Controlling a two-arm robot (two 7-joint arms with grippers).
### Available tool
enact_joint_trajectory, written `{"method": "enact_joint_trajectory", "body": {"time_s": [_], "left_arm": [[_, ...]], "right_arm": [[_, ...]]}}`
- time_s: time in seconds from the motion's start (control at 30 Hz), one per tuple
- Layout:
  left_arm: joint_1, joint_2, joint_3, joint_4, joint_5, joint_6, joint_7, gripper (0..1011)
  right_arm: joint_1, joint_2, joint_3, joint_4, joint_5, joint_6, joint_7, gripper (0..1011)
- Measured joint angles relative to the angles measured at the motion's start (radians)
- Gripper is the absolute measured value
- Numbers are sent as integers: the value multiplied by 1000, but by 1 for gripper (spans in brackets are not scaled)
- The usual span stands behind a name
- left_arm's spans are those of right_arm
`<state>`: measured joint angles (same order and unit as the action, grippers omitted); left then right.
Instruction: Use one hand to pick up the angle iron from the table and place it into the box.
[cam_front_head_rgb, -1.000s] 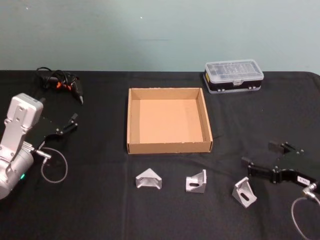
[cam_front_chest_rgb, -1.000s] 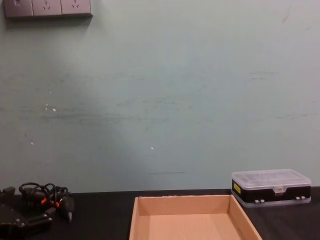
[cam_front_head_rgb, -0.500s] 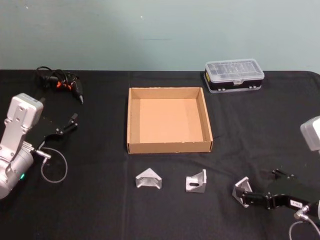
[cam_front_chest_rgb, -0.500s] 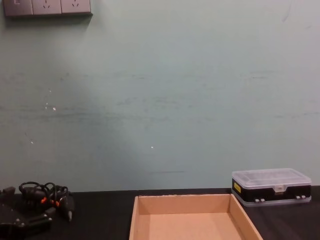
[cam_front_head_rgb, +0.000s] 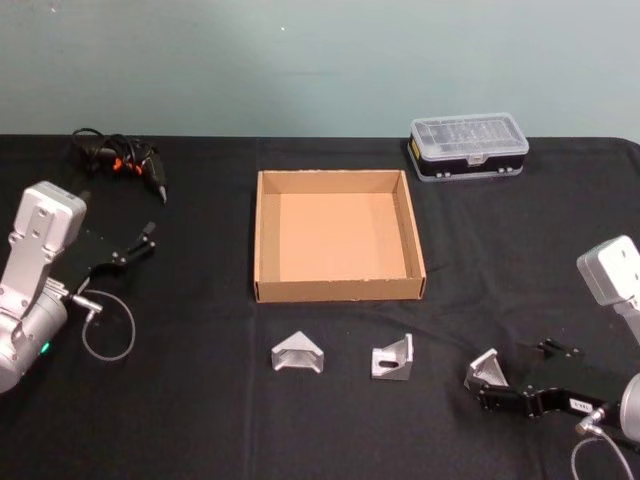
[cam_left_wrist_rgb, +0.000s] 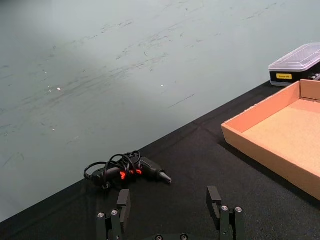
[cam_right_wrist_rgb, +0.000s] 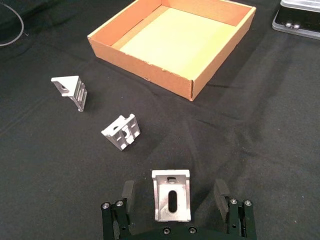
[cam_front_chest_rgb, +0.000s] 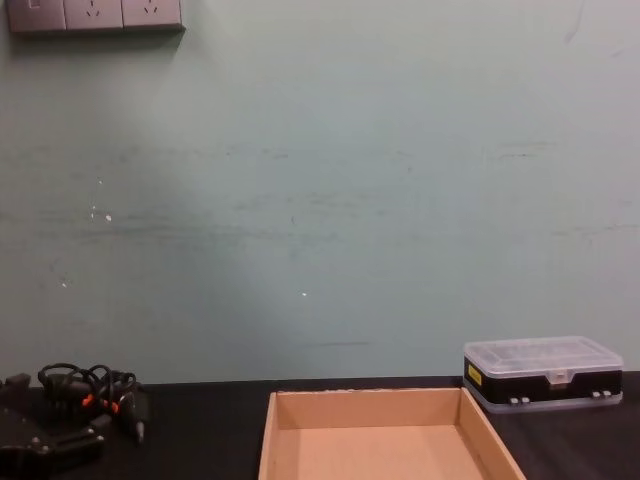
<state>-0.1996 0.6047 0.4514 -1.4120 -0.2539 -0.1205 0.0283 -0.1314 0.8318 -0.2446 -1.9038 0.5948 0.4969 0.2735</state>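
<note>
Now the angle iron (cam_right_wrist_rgb: 171, 202) sits between the empty right gripper (cam_right_wrist_rgb: 174, 191)'s wide-open jaws; closing off-centre could kick it aside. Left gripper (cam_left_wrist_rgb: 168, 196) idles open.

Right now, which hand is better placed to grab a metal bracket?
The right hand: open, straddling the rightmost angle iron. The left hand sits far off, left of the box.

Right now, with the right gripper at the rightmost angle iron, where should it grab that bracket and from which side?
Probably across its width, by the two flat outer side edges. The rightmost angle iron sits with its slotted face toward the right gripper, whose open fingers flank it. Coming low from the robot's right, as it is, suits those parallel sides.
</note>
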Motion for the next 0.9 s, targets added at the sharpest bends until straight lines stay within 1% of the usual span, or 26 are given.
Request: {"method": "enact_joint_trajectory", "body": {"time_s": [0.33,0.57,0.9], "left_arm": [[0,0,0,0,0,0,0,1000],[0,0,0,0,0,0,0,1000],[0,0,0,0,0,0,0,1000]], "right_arm": [[37,-34,-33,35,-40,-2,15,1003],[52,-51,-41,50,-69,-5,23,1003],[63,-72,-45,63,-98,-8,34,1003]]}}
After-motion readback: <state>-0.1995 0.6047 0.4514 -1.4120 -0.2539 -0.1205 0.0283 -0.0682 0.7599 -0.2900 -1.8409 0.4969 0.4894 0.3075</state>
